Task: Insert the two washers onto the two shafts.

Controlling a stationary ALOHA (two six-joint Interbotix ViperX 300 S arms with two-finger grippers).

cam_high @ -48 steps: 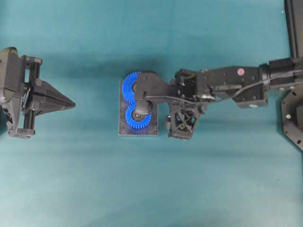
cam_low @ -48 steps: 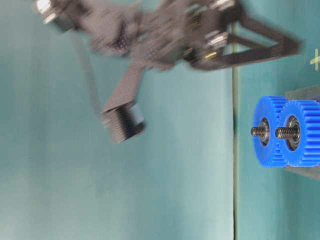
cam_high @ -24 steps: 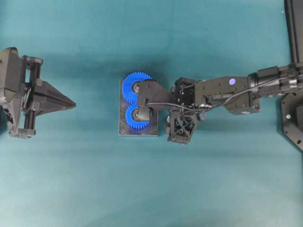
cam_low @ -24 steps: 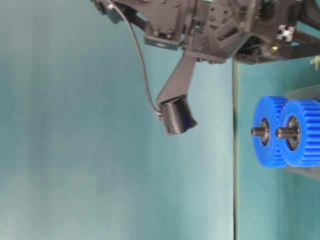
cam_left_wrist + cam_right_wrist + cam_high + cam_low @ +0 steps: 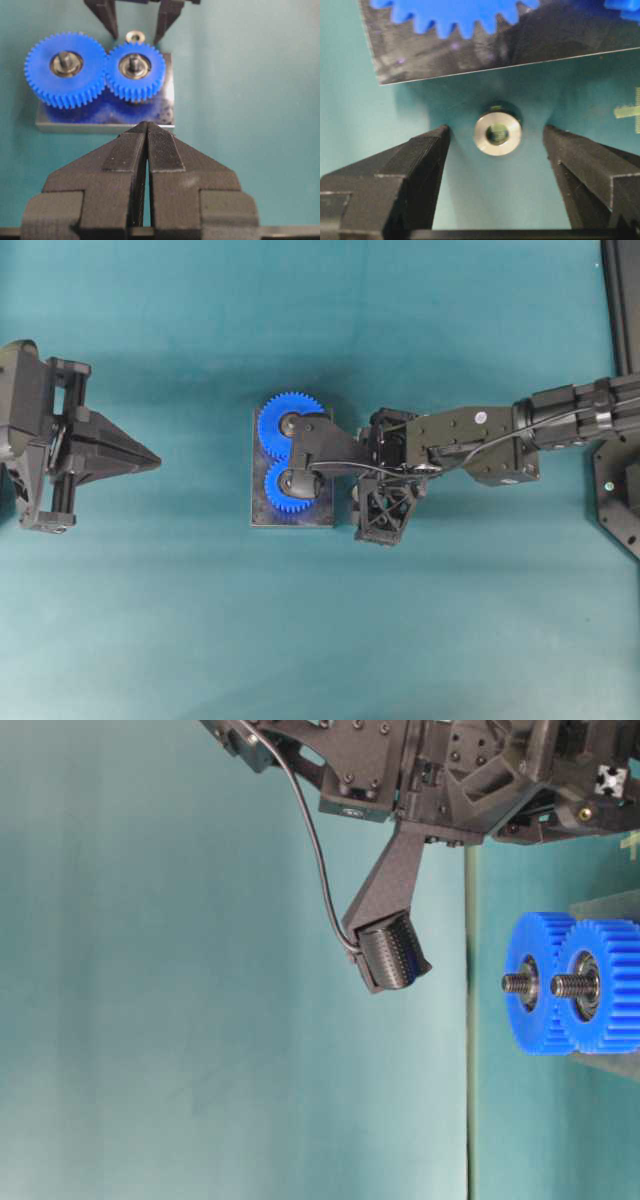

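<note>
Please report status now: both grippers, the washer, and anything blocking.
Right gripper open, straddling washer on table. Left gripper shut, apart. Washer beside base plate, not gripped. Nothing between fingers and washer.

Right arm (image 5: 480,435) stretched in from the right edge of the overhead view toward the middle, wrist pitched downward, cable looped along its top. Right gripper (image 5: 495,145) low over the tabletop, jaws spread wide, fingers (image 5: 420,160) standing apart on either side with a broad gap between, nothing clamped. From table level, wrist camera pod (image 5: 392,958) hanging below the gripper body on a slanted bracket. Left arm (image 5: 25,435) parked at the left edge of the overhead view, level and pointing toward the centre. Left gripper (image 5: 146,131) with jaws pressed together, fingertips (image 5: 161,150) meeting in a wedge, only a hairline seam between, holding nothing.
</note>
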